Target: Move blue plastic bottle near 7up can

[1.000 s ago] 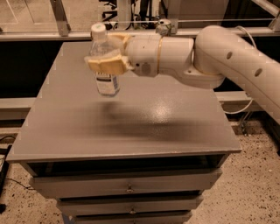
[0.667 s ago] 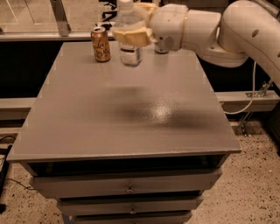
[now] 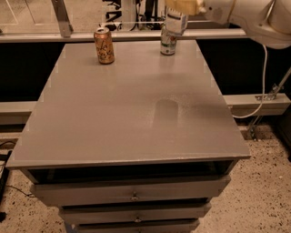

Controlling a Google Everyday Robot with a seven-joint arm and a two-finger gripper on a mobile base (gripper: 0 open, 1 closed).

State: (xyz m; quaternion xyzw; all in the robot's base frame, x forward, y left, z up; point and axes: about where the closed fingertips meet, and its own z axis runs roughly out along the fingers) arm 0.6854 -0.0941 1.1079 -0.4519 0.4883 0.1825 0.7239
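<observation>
Over tabletop [image 3: 136, 118], fingers [image 3: 183, 5] clamp blue plastic bottle [image 3: 175, 22] up high, beside 7up can [image 3: 168, 45].

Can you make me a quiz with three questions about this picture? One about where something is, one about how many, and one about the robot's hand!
1. Where is the orange-gold can?
A. far left part of the table
B. on the floor
C. near edge of the table

2. How many cans stand on the table?
A. one
B. two
C. four

3. What is the gripper doing?
A. lying on the table
B. holding the blue plastic bottle
C. holding a can

Answers:
1 A, it stands near the far left corner.
2 B, the orange-gold can and the 7up can.
3 B, its fingers clasp the bottle by the 7up can.
</observation>
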